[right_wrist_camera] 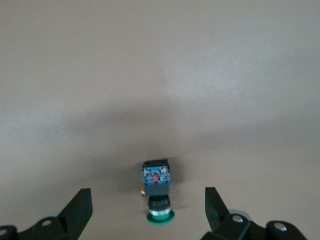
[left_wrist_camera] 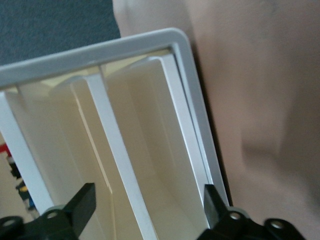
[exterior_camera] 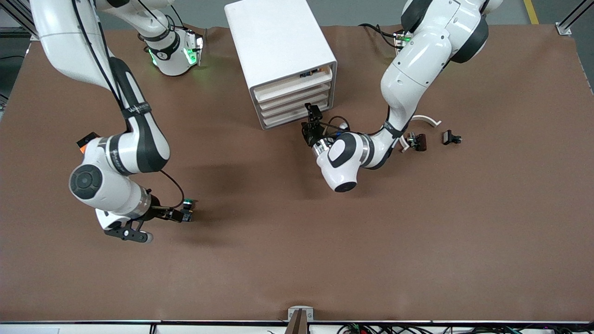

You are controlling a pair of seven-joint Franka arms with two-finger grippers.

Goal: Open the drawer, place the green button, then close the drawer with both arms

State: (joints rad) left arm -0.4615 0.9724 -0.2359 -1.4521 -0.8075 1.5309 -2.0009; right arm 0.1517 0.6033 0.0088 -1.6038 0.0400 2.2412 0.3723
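Observation:
The white cabinet (exterior_camera: 283, 55) stands at the table's middle, near the robots' bases, with its drawers (exterior_camera: 294, 99) pushed in. My left gripper (exterior_camera: 313, 119) is open just in front of the drawer fronts (left_wrist_camera: 120, 150), touching nothing. In the left wrist view its fingers (left_wrist_camera: 82, 202) straddle a white drawer edge. The button (exterior_camera: 188, 202) lies on its side on the table toward the right arm's end. My right gripper (exterior_camera: 184, 212) is open well above it. In the right wrist view the button (right_wrist_camera: 157, 192) lies between the open fingers (right_wrist_camera: 80, 207), green cap toward the gripper, not gripped.
An orange block (exterior_camera: 86, 141) shows beside the right arm's wrist. Small black-brown parts (exterior_camera: 417, 141) (exterior_camera: 451, 138) and a white curved strip (exterior_camera: 427, 119) lie toward the left arm's end. The brown mat (exterior_camera: 297, 241) is bare nearer the front camera.

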